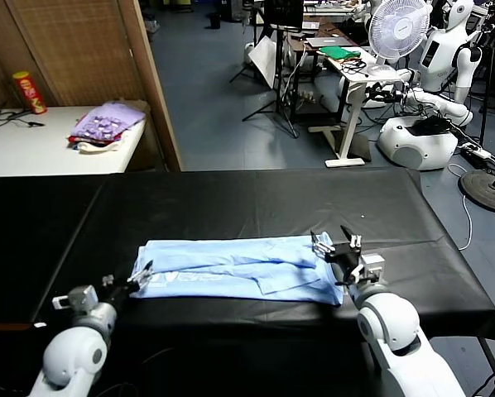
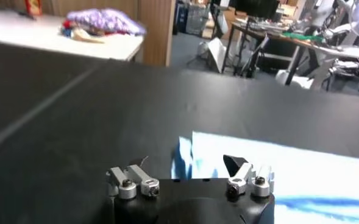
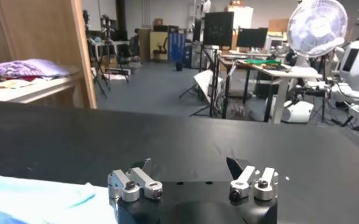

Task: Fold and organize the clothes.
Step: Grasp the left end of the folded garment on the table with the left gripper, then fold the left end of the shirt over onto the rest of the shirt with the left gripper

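Left gripper [image 1: 142,274] spread, empty, at the left end of the pale sky-blue short-sleeved T-shirt [image 1: 239,269] of thin soft fabric. Right gripper [image 1: 334,245] spread wide, empty, above the shirt's right end. Shirt folded into a long band, flat on the black cloth-covered table [image 1: 256,203] near its front edge. Beyond, on a white side table [image 1: 32,149], a purple-and-red heap of cloth [image 1: 107,126].

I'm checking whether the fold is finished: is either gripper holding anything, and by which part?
Nothing is held. The left gripper and right gripper stand open at opposite ends of the pale sky-blue folded T-shirt.
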`<state>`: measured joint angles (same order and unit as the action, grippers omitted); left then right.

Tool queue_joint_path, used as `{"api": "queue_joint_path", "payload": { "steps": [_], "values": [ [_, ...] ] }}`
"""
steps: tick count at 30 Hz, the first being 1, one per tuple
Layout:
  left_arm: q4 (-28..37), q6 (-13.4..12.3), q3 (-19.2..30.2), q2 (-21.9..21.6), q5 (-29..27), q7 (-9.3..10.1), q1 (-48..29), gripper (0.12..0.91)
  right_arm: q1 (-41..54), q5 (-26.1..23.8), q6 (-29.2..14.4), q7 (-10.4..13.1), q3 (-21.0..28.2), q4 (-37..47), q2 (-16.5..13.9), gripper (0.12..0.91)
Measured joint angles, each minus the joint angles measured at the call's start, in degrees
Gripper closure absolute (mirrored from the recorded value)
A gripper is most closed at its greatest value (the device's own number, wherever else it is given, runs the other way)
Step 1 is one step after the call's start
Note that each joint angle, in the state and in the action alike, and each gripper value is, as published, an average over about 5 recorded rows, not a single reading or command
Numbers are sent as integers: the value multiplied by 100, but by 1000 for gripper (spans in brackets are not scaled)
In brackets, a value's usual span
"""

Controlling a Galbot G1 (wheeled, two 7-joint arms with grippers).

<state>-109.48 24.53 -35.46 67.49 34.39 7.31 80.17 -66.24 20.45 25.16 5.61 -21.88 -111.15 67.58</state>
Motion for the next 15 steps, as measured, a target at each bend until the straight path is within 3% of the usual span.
{"api": "queue_joint_path", "payload": {
  "steps": [8, 10, 15],
  "values": [
    [55, -171, 103, 227, -639, -233, 76, 833, 0, -71, -18, -15, 6, -23, -7, 227],
    [59, -197, 109, 234, -843, -239, 63, 881, -10, -88, -24, -18, 1, -47, -2, 227],
    [107, -417, -16, 33, -1799, -366, 134, 876, -27, -71, 0, -6, -55, -163, -30, 227]
  ]
}}
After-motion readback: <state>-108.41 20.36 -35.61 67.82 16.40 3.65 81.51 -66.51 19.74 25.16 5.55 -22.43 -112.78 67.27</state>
